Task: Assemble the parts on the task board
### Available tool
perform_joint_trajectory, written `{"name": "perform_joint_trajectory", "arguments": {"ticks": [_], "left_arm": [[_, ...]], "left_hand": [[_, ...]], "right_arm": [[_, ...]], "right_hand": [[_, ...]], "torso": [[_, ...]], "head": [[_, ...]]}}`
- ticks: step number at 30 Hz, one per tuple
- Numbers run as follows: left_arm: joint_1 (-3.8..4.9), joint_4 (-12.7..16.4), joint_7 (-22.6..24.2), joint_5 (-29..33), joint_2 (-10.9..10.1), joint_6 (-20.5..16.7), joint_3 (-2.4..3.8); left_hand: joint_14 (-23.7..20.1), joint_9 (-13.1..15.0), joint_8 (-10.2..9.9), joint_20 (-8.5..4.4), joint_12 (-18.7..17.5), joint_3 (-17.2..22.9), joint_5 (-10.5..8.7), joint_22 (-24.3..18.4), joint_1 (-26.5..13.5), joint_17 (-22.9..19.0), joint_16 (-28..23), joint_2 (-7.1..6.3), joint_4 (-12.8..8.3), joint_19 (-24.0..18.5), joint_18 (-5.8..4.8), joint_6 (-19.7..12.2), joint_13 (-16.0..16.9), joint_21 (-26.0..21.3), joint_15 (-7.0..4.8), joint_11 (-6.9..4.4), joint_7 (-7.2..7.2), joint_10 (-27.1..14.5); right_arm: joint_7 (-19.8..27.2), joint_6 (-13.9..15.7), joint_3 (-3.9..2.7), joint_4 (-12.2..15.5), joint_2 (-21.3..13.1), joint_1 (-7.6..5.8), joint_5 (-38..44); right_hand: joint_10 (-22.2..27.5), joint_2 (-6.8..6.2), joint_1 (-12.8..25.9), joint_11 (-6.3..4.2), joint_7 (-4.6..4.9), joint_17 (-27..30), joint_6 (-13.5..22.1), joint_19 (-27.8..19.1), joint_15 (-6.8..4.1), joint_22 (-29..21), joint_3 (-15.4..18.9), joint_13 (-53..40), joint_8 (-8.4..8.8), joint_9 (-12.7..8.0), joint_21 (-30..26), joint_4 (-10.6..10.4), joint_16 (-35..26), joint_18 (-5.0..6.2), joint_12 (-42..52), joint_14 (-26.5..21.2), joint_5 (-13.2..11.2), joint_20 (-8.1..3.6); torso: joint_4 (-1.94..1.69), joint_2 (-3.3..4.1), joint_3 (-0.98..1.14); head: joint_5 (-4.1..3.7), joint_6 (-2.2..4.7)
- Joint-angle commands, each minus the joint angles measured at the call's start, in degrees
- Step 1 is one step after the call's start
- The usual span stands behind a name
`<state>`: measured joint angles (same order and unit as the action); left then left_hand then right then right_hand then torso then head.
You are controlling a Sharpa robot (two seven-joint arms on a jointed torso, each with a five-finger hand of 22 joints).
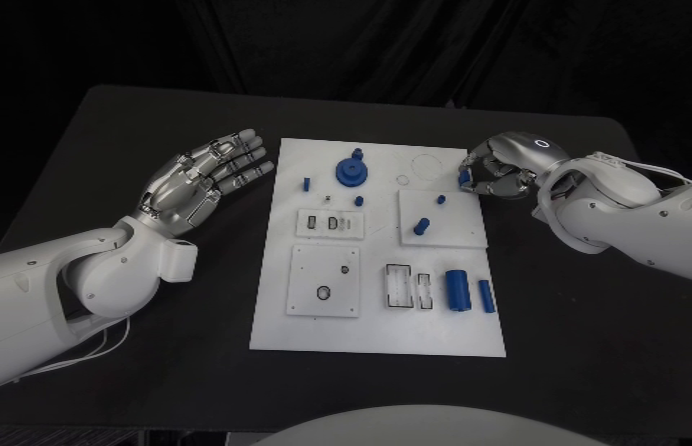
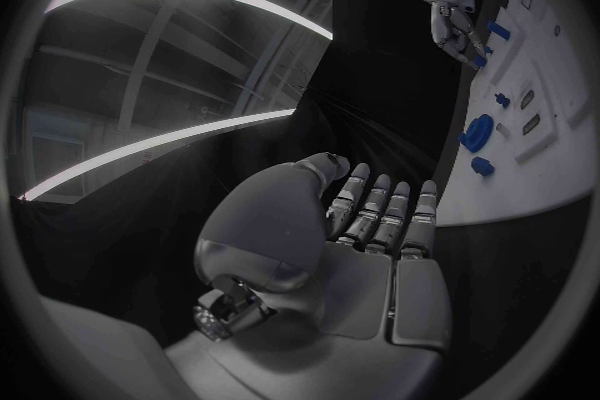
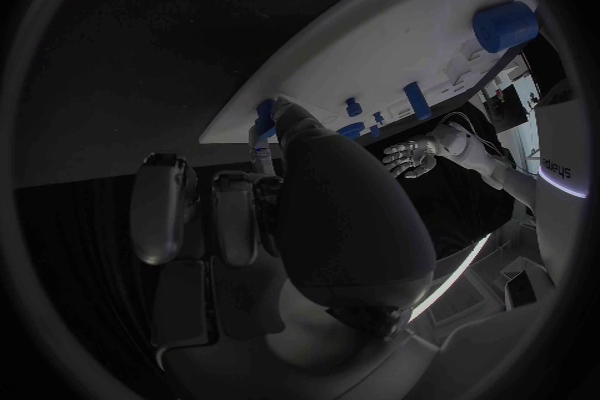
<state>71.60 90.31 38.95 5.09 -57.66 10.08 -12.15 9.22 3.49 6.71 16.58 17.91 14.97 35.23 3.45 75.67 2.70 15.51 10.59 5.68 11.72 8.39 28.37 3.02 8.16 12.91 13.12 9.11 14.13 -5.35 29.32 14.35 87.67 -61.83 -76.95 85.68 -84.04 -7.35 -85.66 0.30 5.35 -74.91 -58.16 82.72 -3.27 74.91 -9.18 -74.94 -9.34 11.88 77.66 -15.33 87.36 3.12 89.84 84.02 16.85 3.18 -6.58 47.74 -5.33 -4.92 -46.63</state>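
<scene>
The white task board [image 1: 378, 326] lies in the middle of the black table. On it stand a round blue part with a knob [image 1: 352, 171], a small blue peg [image 1: 306, 181], another peg [image 1: 421, 227], a blue cylinder [image 1: 457, 289] and a blue bar [image 1: 486, 295]. My right hand [image 1: 502, 164] hovers at the board's far right edge with fingers curled, pinching a small blue part [image 1: 464, 178], which also shows at the fingertips [image 3: 263, 112]. My left hand [image 1: 206, 178] hovers to the left of the board, fingers spread and holding nothing [image 2: 375, 240].
White inset plates with slots sit on the board: one mid-left [image 1: 329, 223], a larger one below it [image 1: 323, 279], and a slotted one [image 1: 408, 286] beside the cylinder. Black table [image 1: 577, 346] surrounds the board on all sides.
</scene>
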Motion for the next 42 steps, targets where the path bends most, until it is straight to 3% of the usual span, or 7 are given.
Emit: {"name": "perform_joint_trajectory", "arguments": {"ticks": [1, 4, 8, 16, 23, 32, 42], "left_arm": [[0.03, 0.03, 7.44, 0.03, 0.05, 1.04, 0.03], [0.03, 0.02, 7.41, 0.03, -0.03, 1.04, 0.03], [0.03, 0.05, 7.35, 0.03, -0.09, 0.95, 0.04], [0.03, 0.12, 7.24, 0.16, -0.09, 0.65, 0.04], [0.03, -0.09, 7.16, 0.29, 0.32, 0.76, 0.04], [0.03, -0.24, 7.06, 0.32, 0.53, 0.86, 0.04], [0.03, -0.42, 6.92, 0.32, 0.83, 1.07, 0.04]], "left_hand": [[0.10, 0.05, 0.28, 0.08, 0.34, 0.29, 0.02, 0.06, -0.43, 0.03, 0.16, -0.04, 0.09, 0.16, -1.01, 0.31, 0.05, 0.28, 0.31, 0.48, 1.53, -0.04], [0.10, 0.05, 0.28, 0.08, 0.34, 0.29, 0.02, 0.06, -0.43, 0.03, 0.16, -0.04, 0.09, 0.16, -1.01, 0.31, 0.05, 0.28, 0.31, 0.48, 1.53, -0.04], [0.10, 0.05, 0.28, 0.08, 0.34, 0.29, 0.02, 0.06, -0.43, 0.03, 0.16, -0.04, 0.09, 0.16, -1.01, 0.31, 0.05, 0.28, 0.31, 0.48, 1.53, -0.04], [0.08, 0.07, 0.32, 0.08, 0.40, 0.37, -0.02, 0.06, -0.47, 0.04, 0.22, -0.10, 0.08, 0.19, -1.03, 0.46, 0.06, 0.31, 0.30, 0.46, 1.57, -0.01], [0.08, 0.07, 0.32, 0.08, 0.40, 0.37, -0.02, 0.06, -0.47, 0.04, 0.22, -0.10, 0.08, 0.19, -1.03, 0.46, 0.06, 0.31, 0.30, 0.46, 1.57, -0.01], [0.08, 0.07, 0.32, 0.08, 0.40, 0.37, -0.02, 0.06, -0.47, 0.04, 0.22, -0.10, 0.08, 0.19, -1.03, 0.46, 0.06, 0.31, 0.30, 0.46, 1.57, -0.01], [0.05, 0.08, 0.36, 0.06, 0.46, 0.49, -0.05, 0.05, -0.53, 0.04, 0.26, -0.16, 0.05, 0.15, -1.04, 0.53, 0.07, 0.29, 0.29, 0.41, 1.59, 0.03]], "right_arm": [[0.15, 2.63, -0.03, 0.40, -0.13, 0.15, -0.25], [0.87, 4.42, -0.08, 1.43, -0.56, 0.13, -1.08], [0.94, 5.67, -0.17, 3.53, -1.50, -0.16, -1.55], [0.01, 5.85, -0.26, 10.08, -1.85, -2.99, -1.77], [-0.69, 3.72, -0.28, 14.15, 2.48, -4.03, -0.24], [-3.98, 0.92, -0.29, 14.27, 9.34, -2.15, 5.13], [-9.28, -2.56, -0.31, 13.53, 13.64, -0.30, 8.09]], "right_hand": [[-5.96, 0.56, -0.45, 0.10, -0.20, -12.17, -1.19, 0.06, 0.06, 7.51, -0.26, -15.06, -1.28, 0.94, 0.13, 0.70, -0.04, 0.23, 0.16, 5.06, 3.03, -0.11], [-5.96, 0.67, -0.50, 0.16, -0.30, -12.22, -1.27, 0.13, 0.05, 7.59, -0.34, -15.06, -1.86, 1.46, 0.16, 0.85, 0.00, 0.21, 0.16, 5.08, 4.19, -0.08], [-5.96, 0.79, -0.96, 0.08, -0.68, -12.39, -2.80, 0.42, 0.00, 7.89, -0.70, -15.06, -4.02, 3.07, 0.47, 1.53, 0.15, 0.13, 0.16, 5.16, 8.04, -0.10], [-5.96, 0.98, -1.02, -0.27, -1.09, -12.44, -3.08, 0.44, -0.28, 7.94, -0.78, -15.06, -5.47, 4.43, 0.38, 1.92, 0.19, 0.15, 0.16, 5.18, 7.95, -0.30], [-5.96, 1.04, -0.95, -0.32, -1.12, -12.37, -2.59, 0.38, -0.35, 7.88, -0.77, -15.06, -5.83, 4.97, 0.19, 2.09, 0.12, 0.19, 0.16, 5.17, 7.26, -0.39], [-5.96, 1.05, -0.97, -0.47, -1.28, -13.20, -2.60, 0.88, -0.49, 8.38, -0.76, -15.06, -6.46, 5.64, 0.94, 2.53, 0.89, 0.00, 0.16, 5.44, 7.22, -0.52], [-5.96, 0.76, -0.33, -0.42, -1.13, -13.48, -1.56, 1.03, -0.51, 8.49, -0.53, -15.06, -6.53, 6.17, 1.04, 2.75, 1.16, -0.03, 0.16, 5.54, 7.45, -0.62]], "torso": [[-0.01, -0.01, 0.00], [-0.01, 0.02, 0.01], [0.03, 0.01, -0.01], [0.13, -0.02, 0.04], [-0.02, -0.07, -0.12], [-0.03, -0.04, -0.02], [-0.01, 0.03, -0.04]], "head": [[0.00, -0.04], [0.31, 0.05], [0.35, 0.07], [0.51, 0.19], [0.38, 0.32], [0.70, 0.20], [0.89, -0.20]]}}
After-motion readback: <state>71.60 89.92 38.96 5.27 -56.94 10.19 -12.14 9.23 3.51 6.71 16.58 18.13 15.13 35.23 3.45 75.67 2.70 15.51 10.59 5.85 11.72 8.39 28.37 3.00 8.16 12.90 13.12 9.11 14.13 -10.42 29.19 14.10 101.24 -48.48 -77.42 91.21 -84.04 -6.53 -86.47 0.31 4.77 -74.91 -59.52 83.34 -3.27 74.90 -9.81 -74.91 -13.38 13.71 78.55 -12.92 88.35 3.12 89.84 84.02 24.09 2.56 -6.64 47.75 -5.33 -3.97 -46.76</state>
